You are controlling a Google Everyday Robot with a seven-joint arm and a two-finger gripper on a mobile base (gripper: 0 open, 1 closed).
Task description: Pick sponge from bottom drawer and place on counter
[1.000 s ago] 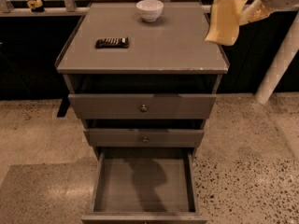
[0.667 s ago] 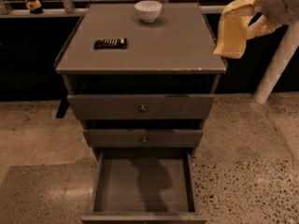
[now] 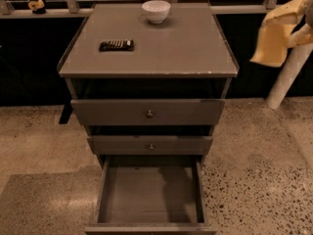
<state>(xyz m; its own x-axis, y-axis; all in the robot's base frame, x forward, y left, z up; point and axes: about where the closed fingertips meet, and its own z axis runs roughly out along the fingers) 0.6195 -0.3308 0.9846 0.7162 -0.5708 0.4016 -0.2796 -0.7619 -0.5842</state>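
The grey counter [image 3: 171, 50] tops the three-drawer cabinet. The bottom drawer [image 3: 146, 196] is pulled open and its flat floor shows nothing on it. No sponge shows in the drawer or on the counter; it is in my gripper. My gripper [image 3: 275, 39], holding the pale-yellow blocky sponge, hangs in the air at the upper right. It is to the right of the counter's right edge and higher than it.
A white bowl [image 3: 156, 11] stands at the back of the counter and a dark flat packet [image 3: 116, 45] lies at its left. The two upper drawers [image 3: 149, 112] stand slightly open. A white post [image 3: 287, 77] rises at the right. Speckled floor surrounds the cabinet.
My gripper has moved to the right, from over the counter's back right corner to beyond its right edge.
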